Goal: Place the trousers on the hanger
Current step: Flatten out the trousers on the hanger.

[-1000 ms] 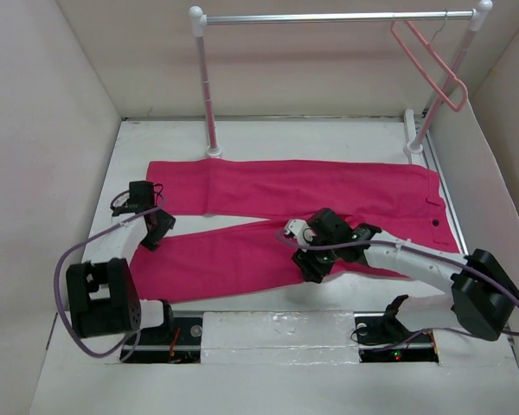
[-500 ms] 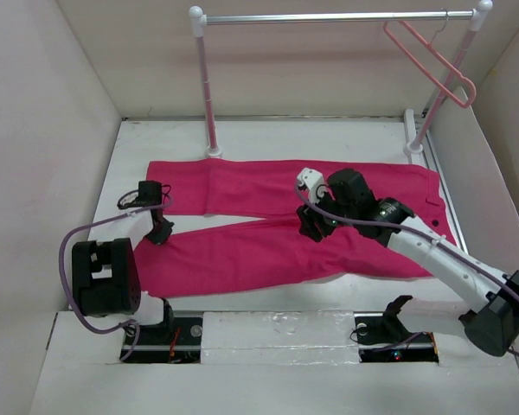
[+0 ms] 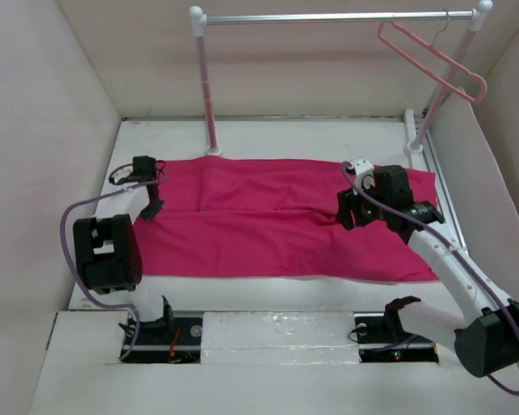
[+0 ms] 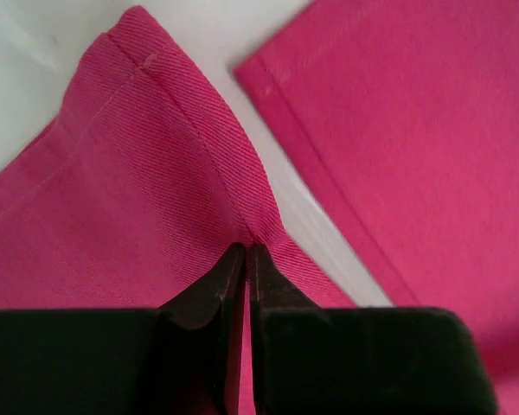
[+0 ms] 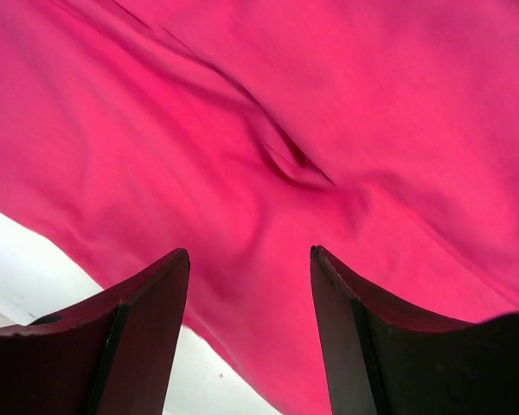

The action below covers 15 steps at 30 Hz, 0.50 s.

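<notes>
1. Two black fingers of the left gripper (image 4: pixel 245 251) are pressed together on a raised fold of the bright magenta-pink soft fabric trousers (image 3: pixel 268 229), close to a stitched leg hem at the cloth's left end.
2. In the left wrist view a second hemmed leg end lies just beside the pinched one, with a narrow strip of the flat white table (image 3: pixel 285 130) showing between them.
3. The trousers lie spread on the table in front of the rail, leg ends to the left and waist to the right.
4. The right gripper (image 5: pixel 249 252) hangs over the waist-side half with its dark fingers standing apart. Nothing is between them, and creased cloth lies below.
5. The thin light-pink triangular hanger (image 3: pixel 432 60) hangs tilted from the right end of the white-and-silver clothes rail (image 3: pixel 329 17) at the back, well apart from the trousers.
</notes>
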Each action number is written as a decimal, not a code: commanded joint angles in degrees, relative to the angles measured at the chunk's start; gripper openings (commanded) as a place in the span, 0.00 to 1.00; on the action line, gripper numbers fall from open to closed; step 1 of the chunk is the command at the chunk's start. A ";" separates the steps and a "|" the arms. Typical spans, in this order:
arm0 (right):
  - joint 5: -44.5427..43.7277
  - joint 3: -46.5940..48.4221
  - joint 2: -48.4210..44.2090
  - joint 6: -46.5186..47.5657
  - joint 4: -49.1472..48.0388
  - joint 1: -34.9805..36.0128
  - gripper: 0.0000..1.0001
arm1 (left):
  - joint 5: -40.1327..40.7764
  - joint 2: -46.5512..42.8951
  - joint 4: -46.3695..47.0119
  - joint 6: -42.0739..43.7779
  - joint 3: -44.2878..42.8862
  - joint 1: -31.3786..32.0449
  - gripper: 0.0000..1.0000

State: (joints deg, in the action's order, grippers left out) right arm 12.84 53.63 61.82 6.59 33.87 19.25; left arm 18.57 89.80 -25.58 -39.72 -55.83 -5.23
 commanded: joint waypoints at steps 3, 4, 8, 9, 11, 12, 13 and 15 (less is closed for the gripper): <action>2.54 -2.03 -1.35 -2.72 -3.11 -3.94 0.64 | 12.72 9.33 -2.72 3.68 -6.64 -1.09 0.00; 2.37 -2.64 -2.40 -3.16 -3.63 -3.95 0.65 | 12.63 10.47 -2.54 4.47 -8.14 -1.09 0.00; 0.01 -2.83 -3.46 -3.34 -3.02 -5.70 0.57 | 8.43 12.07 -3.95 5.10 -13.51 -1.09 0.34; -0.44 -2.91 -3.55 -3.25 -2.93 -6.93 0.50 | 7.89 10.67 -3.95 4.31 -13.34 -1.09 0.41; 0.77 -4.39 -4.16 -3.34 -2.41 -9.99 0.00 | 5.88 4.56 -2.73 3.26 -11.42 0.47 0.65; 0.78 -4.41 -4.17 -3.34 -2.40 -10.02 0.00 | 5.87 4.51 -2.72 3.25 -11.40 0.49 0.65; 1.57 -4.67 -4.43 -3.34 -1.71 -12.45 0.00 | 6.91 2.07 -2.37 3.16 -10.97 1.36 0.66; 0.17 -6.77 -6.09 -4.30 -1.26 -14.58 0.00 | 5.87 -5.72 -0.88 3.34 -9.56 3.38 0.66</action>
State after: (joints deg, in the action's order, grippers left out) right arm 13.80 49.08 58.00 3.46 32.91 7.60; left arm 24.88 96.07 -27.62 -36.23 -65.95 -4.47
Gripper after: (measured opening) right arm 0.011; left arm 0.662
